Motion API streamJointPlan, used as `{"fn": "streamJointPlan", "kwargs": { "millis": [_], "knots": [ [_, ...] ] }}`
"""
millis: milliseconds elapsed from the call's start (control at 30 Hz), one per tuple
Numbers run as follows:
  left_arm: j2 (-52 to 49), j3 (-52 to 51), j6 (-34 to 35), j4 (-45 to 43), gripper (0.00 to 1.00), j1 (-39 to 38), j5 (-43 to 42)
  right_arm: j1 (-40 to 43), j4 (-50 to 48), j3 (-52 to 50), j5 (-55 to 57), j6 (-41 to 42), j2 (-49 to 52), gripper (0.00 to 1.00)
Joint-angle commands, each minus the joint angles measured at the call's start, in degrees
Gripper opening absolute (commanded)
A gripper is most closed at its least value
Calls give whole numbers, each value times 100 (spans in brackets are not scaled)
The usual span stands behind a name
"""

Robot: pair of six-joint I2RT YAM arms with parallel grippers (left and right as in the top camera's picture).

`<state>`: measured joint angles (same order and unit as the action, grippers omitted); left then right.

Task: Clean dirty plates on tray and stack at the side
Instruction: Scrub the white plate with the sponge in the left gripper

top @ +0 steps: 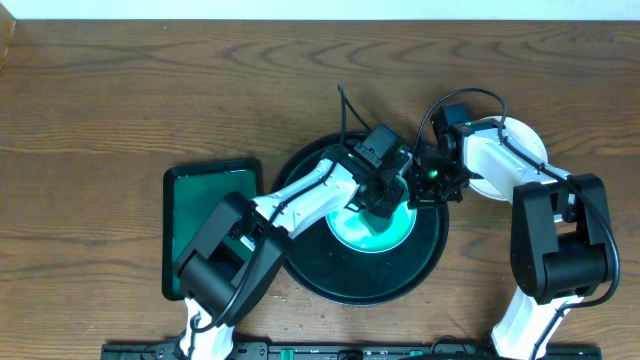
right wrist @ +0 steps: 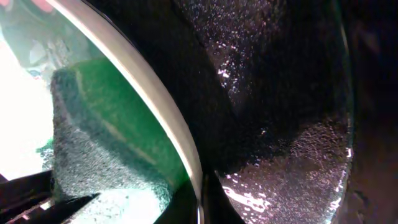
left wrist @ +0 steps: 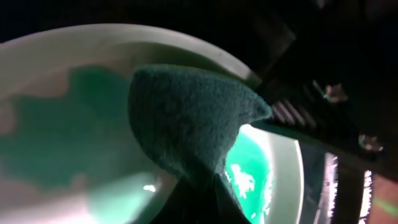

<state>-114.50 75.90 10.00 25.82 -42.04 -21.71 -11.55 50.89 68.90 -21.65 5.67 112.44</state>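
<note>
A white plate (top: pixel 388 232) with a teal-green smear lies on the large round dark tray (top: pixel 325 285). My left gripper (top: pixel 384 203) is shut on a dark green sponge (left wrist: pixel 186 118) and presses it on the plate's face (left wrist: pixel 56 124); the smear (left wrist: pixel 252 174) shows beside it. My right gripper (top: pixel 428 190) is shut on the plate's right rim (right wrist: pixel 140 87), pinching it at the bottom of the right wrist view (right wrist: pixel 202 200). The sponge (right wrist: pixel 93 146) and the wet tray floor (right wrist: pixel 280 124) show there too. Any plate beneath this one is hidden.
A white plate (top: pixel 518 150) lies on the wooden table right of the tray, partly under my right arm. A smaller rectangular green tray (top: pixel 205 215) lies left of the round tray, partly under my left arm.
</note>
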Motion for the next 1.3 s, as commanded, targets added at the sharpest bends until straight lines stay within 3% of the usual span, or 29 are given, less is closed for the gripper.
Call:
{"fn": "streamJointPlan", "kwargs": {
  "millis": [0, 167, 367, 633, 833, 967, 1267],
  "knots": [
    [-70, 149, 610, -372, 7, 184, -295, -87, -20, -83, 275, -20, 203, 1],
    [-72, 149, 1357, -494, 7, 553, 776, -87, 35, -83, 275, -20, 203, 1],
    [-72, 146, 1456, -170, 6, 1023, 1438, -87, 118, -83, 278, -61, 203, 1],
    [-72, 146, 1451, 1001, 7, 1585, 2247, -87, 118, -83, 278, -59, 203, 1],
    [-72, 146, 846, 1438, 7, 1600, 2122, -87, 111, -83, 278, -59, 203, 1],
    [-72, 146, 323, 1569, 7, 1353, 1392, -87, 105, -83, 278, -59, 203, 1],
    [-72, 146, 302, 1414, 7, 455, 538, -87, 107, -83, 278, -59, 203, 1]
  ]
}}
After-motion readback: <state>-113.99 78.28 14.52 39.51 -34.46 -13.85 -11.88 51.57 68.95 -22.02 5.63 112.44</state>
